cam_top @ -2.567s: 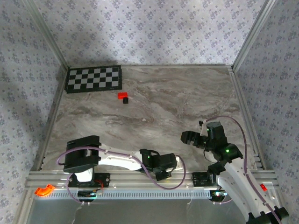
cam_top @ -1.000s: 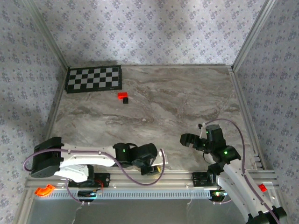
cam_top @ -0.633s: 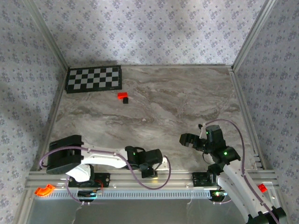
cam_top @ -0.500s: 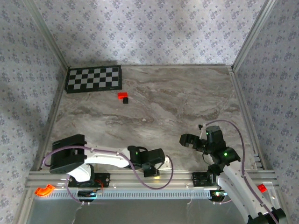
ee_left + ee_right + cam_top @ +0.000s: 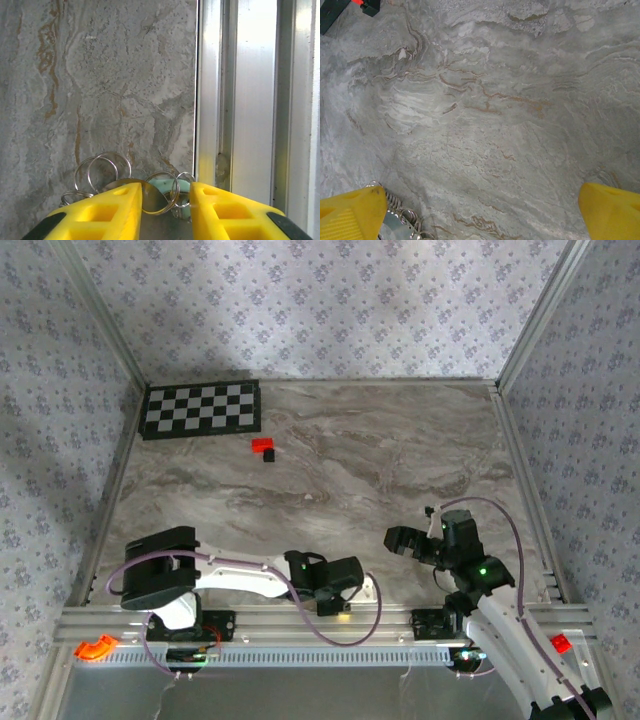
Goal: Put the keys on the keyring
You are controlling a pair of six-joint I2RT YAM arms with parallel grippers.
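Left gripper (image 5: 166, 189) straddles the keyring at the near table edge; right gripper (image 5: 480, 194) spread wide over marble

Left wrist view: 2 yellow fingers (image 5: 115, 210) stand partly apart. The keyring (image 5: 102, 169), a bunch of thin silvery wire rings, lies with a flat dull-silver key (image 5: 150, 197) and a pale green tab (image 5: 184, 186) between and just ahead of the tips, just beside the aluminium rail (image 5: 250, 100). Whether the pads pinch the bunch cannot be told. Right wrist view: jaws fully apart over the marble table top (image 5: 495, 115), with small wire coils (image 5: 402, 212) and a shiny flat piece against the finger at picture left. Top view: the 2 grippers sit low near the front rail, close together
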